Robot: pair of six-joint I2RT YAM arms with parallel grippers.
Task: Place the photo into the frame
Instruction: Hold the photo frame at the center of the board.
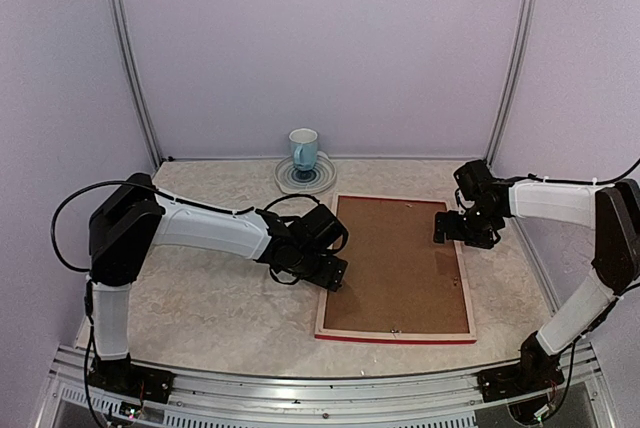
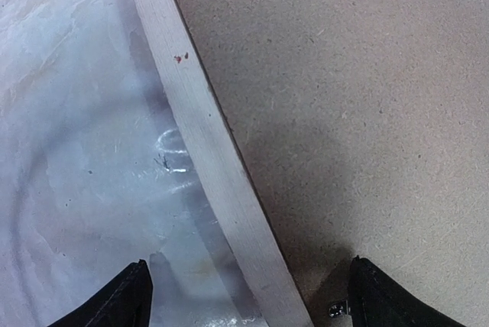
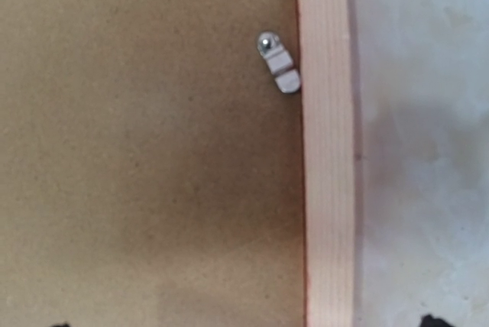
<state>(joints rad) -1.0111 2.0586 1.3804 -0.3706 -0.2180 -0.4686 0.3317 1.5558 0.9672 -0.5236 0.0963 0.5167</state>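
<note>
Lying back side up, the large rectangular picture frame point(image 1: 395, 337) with narrow red edges and a pale wood reverse rests flat on the pale marbled bench point(image 1: 220, 298), right of centre, its long sides running away from the arm bases. We see a plain brown backing board point(image 1: 400, 268) filling its opening. Whether the print lies under that board we cannot tell.

In the right wrist view a small silver turn clip point(image 3: 277, 62) sits on the board point(image 3: 137, 151), its tip touching the frame's wooden rail point(image 3: 328, 151).

The left jaws stand spread wide and straddle the frame's left rail point(image 2: 206, 128) near its nearer half. One dark fingertip point(image 2: 114, 300) is over the bench and the other is over the board point(image 2: 344, 113), and they pinch nothing. We cannot tell whether they touch the surface.

The white left arm point(image 1: 210, 228) rises from the near left corner to a high elbow. It then reaches rightward, with the wrist turned down over the frame.

The right jaws are likewise spread wide and empty, above the right rail towards the frame's far end.

The right arm point(image 1: 555, 203) climbs from the near right corner to an elbow by the side wall. Its forearm stretches leftward and the wrist faces down.

At the back of the bench, well apart from the frame, a white and pale blue mug point(image 1: 304, 146) stands upright on a round saucer point(image 1: 305, 178).
</note>
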